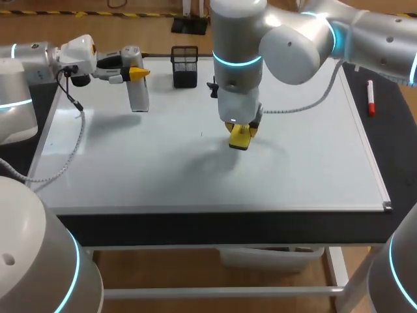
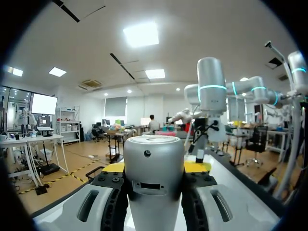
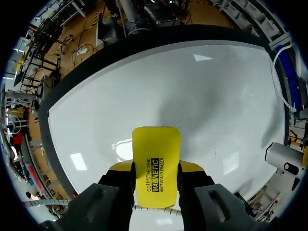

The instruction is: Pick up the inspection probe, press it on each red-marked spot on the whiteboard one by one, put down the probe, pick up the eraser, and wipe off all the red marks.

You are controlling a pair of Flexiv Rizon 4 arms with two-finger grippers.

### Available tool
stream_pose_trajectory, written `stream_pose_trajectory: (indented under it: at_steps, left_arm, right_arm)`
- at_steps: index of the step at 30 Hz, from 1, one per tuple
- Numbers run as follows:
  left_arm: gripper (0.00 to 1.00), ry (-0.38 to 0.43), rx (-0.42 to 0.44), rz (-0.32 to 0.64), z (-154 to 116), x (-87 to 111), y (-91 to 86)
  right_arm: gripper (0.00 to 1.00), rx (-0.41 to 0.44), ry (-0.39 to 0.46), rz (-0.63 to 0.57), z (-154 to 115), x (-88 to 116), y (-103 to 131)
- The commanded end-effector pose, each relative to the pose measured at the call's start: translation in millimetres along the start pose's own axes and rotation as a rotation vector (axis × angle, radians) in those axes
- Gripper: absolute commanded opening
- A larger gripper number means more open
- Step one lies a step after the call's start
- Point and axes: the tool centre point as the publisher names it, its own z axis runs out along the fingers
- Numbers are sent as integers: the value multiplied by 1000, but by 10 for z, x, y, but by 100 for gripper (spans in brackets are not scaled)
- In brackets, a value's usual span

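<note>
The grey cylindrical probe (image 1: 138,94) hangs over the whiteboard's far left part, with my left gripper (image 1: 137,73) shut on its upper end. In the left wrist view the probe (image 2: 154,178) fills the gap between the yellow tips of that gripper (image 2: 156,167). My right gripper (image 1: 240,129) points down over the board's middle, shut on the yellow eraser (image 1: 240,138). From the right wrist the eraser (image 3: 156,159) sticks out ahead of the right gripper (image 3: 155,167), flat face toward the whiteboard (image 3: 168,91). I see no red marks on the whiteboard (image 1: 163,163).
A black mesh pen holder (image 1: 185,66) stands at the board's far edge, between the two grippers. A red marker (image 1: 370,98) lies on the dark table to the right of the board. The left arm's cable (image 1: 71,140) hangs over the board's left edge.
</note>
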Motion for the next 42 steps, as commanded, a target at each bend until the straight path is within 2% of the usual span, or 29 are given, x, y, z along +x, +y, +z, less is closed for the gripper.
stream_pose_trajectory:
  at_steps: [1, 9, 11, 15, 16, 18, 19, 23, 32, 42]
  left_arm:
    - [0, 0, 1, 0, -2, 0, -9]
    - [0, 0, 1, 0, -2, 0, -9]
    - [0, 0, 1, 0, -2, 0, -9]
    - [0, 0, 1, 0, -2, 0, -9]
    - [0, 0, 1, 0, -2, 0, -9]
    - [0, 0, 1, 0, -2, 0, -9]
    - [0, 0, 1, 0, -2, 0, -9]
    - [0, 0, 1, 0, -2, 0, -9]
    - [0, 0, 1, 0, -2, 0, -9]
    - [0, 0, 1, 0, -2, 0, -9]
  right_arm:
    - [0, 1, 2, -2, -8, 7, -7]
    - [0, 1, 2, -2, -8, 7, -7]
    - [0, 1, -11, -1, -22, -2, -89]
    - [0, 38, -9, -44, -124, -53, -313]
    - [0, 46, 14, -60, -129, -67, -371]
    - [0, 42, 15, -91, -110, -92, -504]
    - [0, 43, 45, -102, -81, -103, -576]
    - [0, 33, 76, -153, -23, -135, -849]
    - [0, 10, 47, -193, 49, -199, -1511]
    - [0, 34, 5, -236, 25, -382, -2013]
